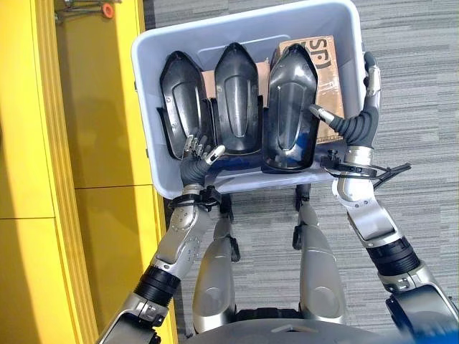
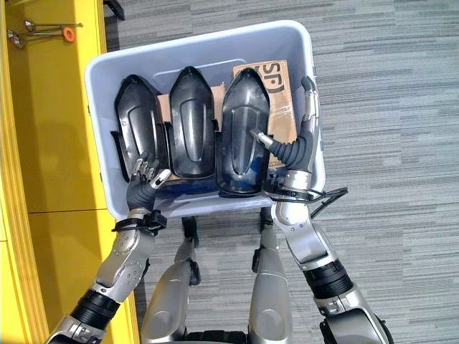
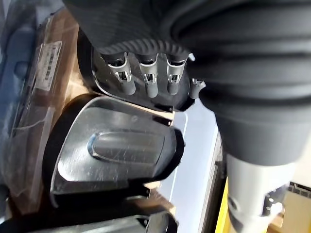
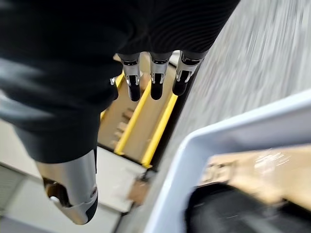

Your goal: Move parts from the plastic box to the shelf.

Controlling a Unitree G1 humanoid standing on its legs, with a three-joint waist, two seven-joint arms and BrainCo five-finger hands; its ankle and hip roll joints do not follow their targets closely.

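Observation:
A pale grey plastic box (image 1: 244, 20) stands on the floor in front of me. Three black shell-shaped parts lie side by side in it: a left part (image 1: 183, 100), a middle part (image 1: 237, 93) and a right part (image 1: 290, 107). My left hand (image 1: 195, 159) is at the box's near left corner, fingers (image 3: 148, 83) reaching over the rim (image 2: 118, 193) and touching the left part. My right hand (image 1: 358, 125) lies against the right wall, fingers (image 4: 155, 80) straight along the outside and thumb (image 1: 320, 112) reaching inside beside the right part.
A brown cardboard sheet (image 1: 331, 64) lies under the parts at the box's far right. The yellow shelf (image 1: 86, 115) stands close on the left, with a red-tipped tool (image 1: 107, 9) on it. Grey carpet (image 1: 419, 86) spreads to the right.

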